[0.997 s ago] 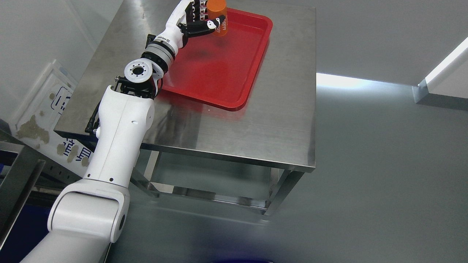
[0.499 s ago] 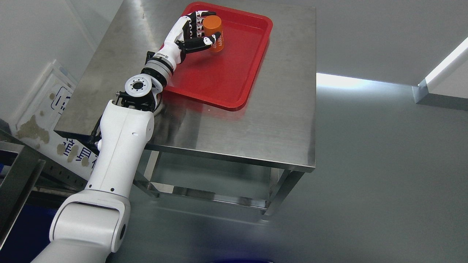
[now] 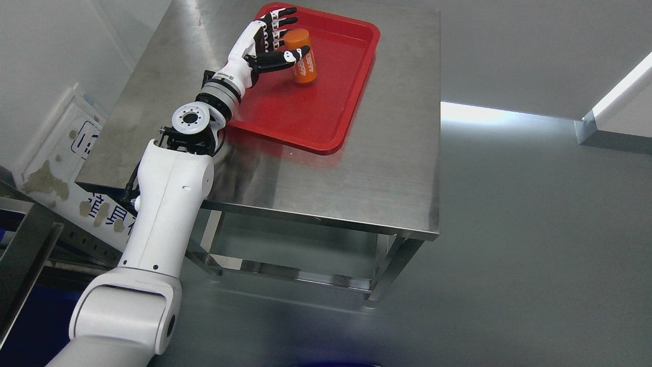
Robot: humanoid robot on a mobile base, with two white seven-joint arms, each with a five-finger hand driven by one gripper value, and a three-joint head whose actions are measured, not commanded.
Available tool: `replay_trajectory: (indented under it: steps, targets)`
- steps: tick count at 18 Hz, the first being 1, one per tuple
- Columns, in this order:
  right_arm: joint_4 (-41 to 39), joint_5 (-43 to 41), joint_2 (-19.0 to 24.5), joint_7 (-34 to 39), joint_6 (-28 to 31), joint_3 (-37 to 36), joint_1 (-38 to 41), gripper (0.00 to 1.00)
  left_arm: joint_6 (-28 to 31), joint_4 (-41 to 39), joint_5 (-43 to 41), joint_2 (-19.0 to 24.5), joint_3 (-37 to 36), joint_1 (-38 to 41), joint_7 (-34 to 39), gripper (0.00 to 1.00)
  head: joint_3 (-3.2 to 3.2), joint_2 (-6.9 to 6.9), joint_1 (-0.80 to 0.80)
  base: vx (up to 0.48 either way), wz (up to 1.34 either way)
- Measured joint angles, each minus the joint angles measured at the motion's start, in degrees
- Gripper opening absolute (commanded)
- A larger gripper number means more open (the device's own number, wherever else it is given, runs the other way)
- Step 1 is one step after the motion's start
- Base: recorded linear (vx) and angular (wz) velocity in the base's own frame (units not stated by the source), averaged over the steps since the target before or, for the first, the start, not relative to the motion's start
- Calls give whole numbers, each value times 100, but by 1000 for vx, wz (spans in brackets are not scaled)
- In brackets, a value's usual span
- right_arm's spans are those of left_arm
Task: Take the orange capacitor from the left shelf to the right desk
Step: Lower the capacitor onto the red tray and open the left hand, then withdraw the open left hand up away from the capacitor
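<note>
The orange capacitor [image 3: 304,70] rests in the far part of the red tray [image 3: 316,114], leaning a little to the left. My left hand [image 3: 294,36] is right beside it on its left, fingers [image 3: 283,15] spread straight and lifted off its top. Only the thumb [image 3: 290,56] still lies across the capacitor's left side. The hand is open. My white left arm runs up from the lower left corner over the table's left side.
The tray lies on a steel table [image 3: 367,173] with bare metal to its right and front. A shelf frame [image 3: 25,244] shows at the lower left. Grey floor [image 3: 535,229] lies right of the table.
The hand came down toward me with the capacitor and set it in the tray. Its fingers have since spread off it, and the capacitor now leans to the left.
</note>
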Motion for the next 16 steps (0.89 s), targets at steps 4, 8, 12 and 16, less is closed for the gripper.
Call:
replay_trajectory:
  steps: [4,8,12,16]
  targets:
    - [0,0,0,0,0,0,0,100,48,-113,17,0,-22,5,-143,99,0,0,0,0,0]
    - [0,0,0,0,0,0,0,100,63,-406,378,0,27,-69,-192,100,0,0,0,0,0]
    - [0,0,0,0,0,0,0,100,29,-677,928,0,173,-241,-104,100,0,0,0,0,0]
    - [0,0,0,0,0,0,0,100,-53,-761,1172,0,376,-305,500,100,0,0,0,0,0]
